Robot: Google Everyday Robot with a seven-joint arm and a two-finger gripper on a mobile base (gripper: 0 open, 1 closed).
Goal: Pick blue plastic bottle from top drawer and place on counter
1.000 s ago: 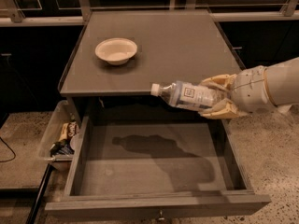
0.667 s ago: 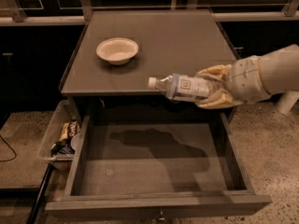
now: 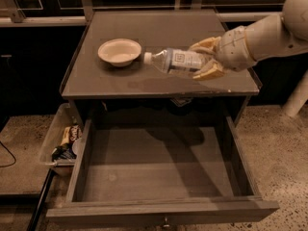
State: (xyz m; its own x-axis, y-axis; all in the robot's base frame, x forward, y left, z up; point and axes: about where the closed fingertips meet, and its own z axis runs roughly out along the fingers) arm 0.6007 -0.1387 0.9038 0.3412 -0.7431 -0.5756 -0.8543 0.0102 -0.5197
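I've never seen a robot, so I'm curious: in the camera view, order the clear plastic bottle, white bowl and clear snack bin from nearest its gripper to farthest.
1. Small clear blue-labelled plastic bottle: held in the gripper, above the grey-brown counter.
2. Round white bowl: on the counter, image-left of the bottle.
3. Clear plastic snack bin: lowest, far left beside the open drawer.

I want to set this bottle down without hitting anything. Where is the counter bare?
The counter is bare from behind the bowl to the back edge, and along the front edge before the bowl. The right middle is crowded: the gripper holds the blue plastic bottle over it, cap near the bowl.
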